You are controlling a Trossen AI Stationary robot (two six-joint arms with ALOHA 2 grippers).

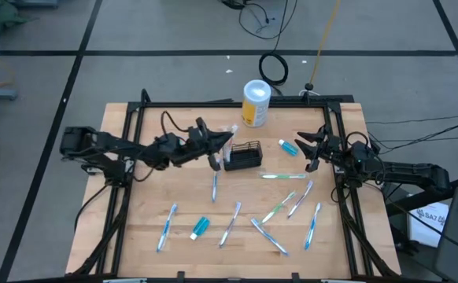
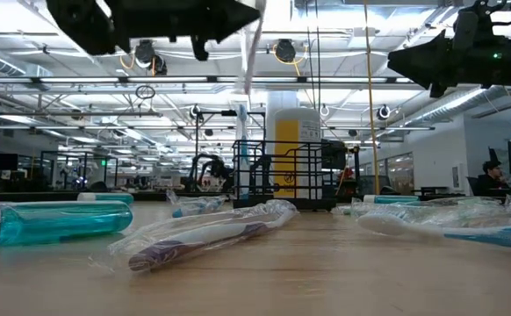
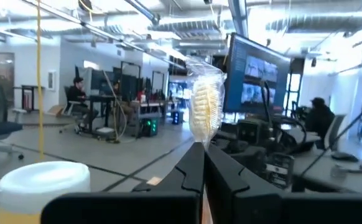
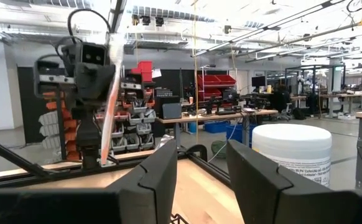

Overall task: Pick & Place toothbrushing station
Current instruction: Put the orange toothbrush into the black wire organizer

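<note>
The black wire-mesh basket (image 1: 245, 155) stands on the wooden table right of centre, in front of the white-and-yellow canister (image 1: 256, 102); it also shows in the low view (image 2: 282, 171). My left gripper (image 1: 221, 146) hovers just left of the basket, shut on a plastic-wrapped toothbrush (image 3: 206, 102). My right gripper (image 1: 312, 149) is open and empty near the table's right edge, its fingers (image 4: 162, 171) pointing toward the basket. Several wrapped toothbrushes (image 1: 280, 207) lie flat on the near half of the table. My left gripper pinches the wrapped toothbrush's handle (image 3: 201, 144) between its two fingers, below the bristle head. The head (image 3: 204, 99) sticks out past the fingertips. The brush is lifted clear of the table and stands nearly upright, slightly tilted (image 2: 251, 53), beside the basket.
Three blue tubes lie on the table, one right of the basket (image 1: 288, 146), one left of it and one near the front (image 1: 200, 228). A wrapped brush (image 2: 203, 233) lies close in the low view. A black frame (image 1: 339, 118) edges the table. People sit at desks in the room (image 3: 75, 93).
</note>
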